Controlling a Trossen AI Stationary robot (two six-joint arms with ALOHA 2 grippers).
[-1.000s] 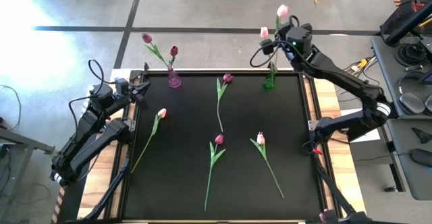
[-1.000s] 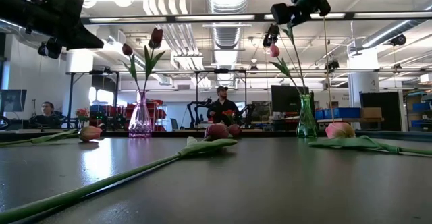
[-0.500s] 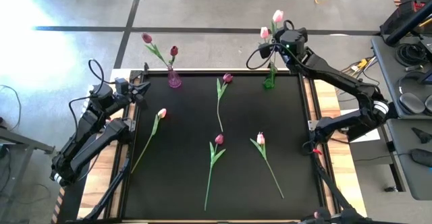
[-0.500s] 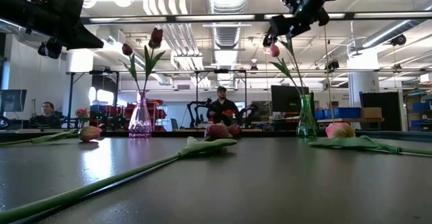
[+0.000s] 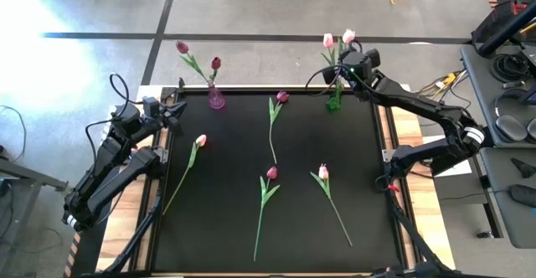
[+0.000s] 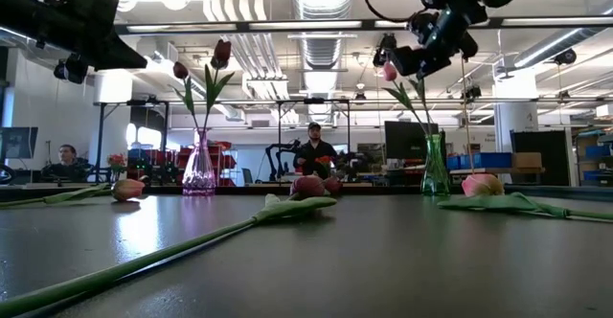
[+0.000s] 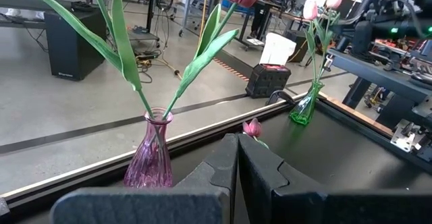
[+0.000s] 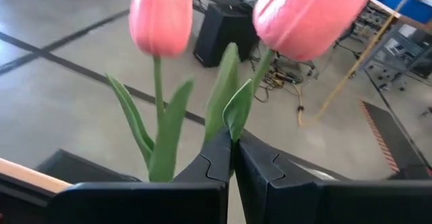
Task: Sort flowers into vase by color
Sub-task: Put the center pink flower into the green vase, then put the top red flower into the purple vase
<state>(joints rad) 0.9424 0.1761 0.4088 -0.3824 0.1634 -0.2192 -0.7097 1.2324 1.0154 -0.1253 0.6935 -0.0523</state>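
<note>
My right gripper (image 5: 346,63) is high over the table's far right corner, shut on a pale pink tulip (image 5: 348,36) directly over the green vase (image 5: 334,102). A second pale pink tulip (image 5: 328,40) stands in that vase. The purple vase (image 5: 216,99) holds two magenta tulips (image 5: 182,48). Flat on the black table lie two pale pink tulips (image 5: 200,141) (image 5: 323,172) and two magenta ones (image 5: 282,97) (image 5: 271,173). My left gripper (image 5: 178,110) waits shut at the far left corner, beside the purple vase (image 7: 150,160). My right gripper (image 8: 233,150) pinches the pale pink tulip between its two fingers on the stem and a leaf (image 8: 236,113), a short way below the head (image 8: 310,11). The fingers come roughly level from the table's right, across the stem. The tulip is upright and lifted; its stem (image 6: 465,98) hangs toward the green vase (image 6: 435,165).
The green vase's own tulip (image 8: 160,15) stands close beside the held one. Wooden rails (image 5: 392,127) border the black mat. Bare mat lies between the lying tulips. People (image 6: 314,150) sit in the room behind, and a desk with gear (image 5: 511,102) stands on the right.
My right gripper has come down toward the green vase, carrying the pale pink tulip with it. The held head now sits beside the head of the tulip standing in the vase. The gripper stayed shut.
</note>
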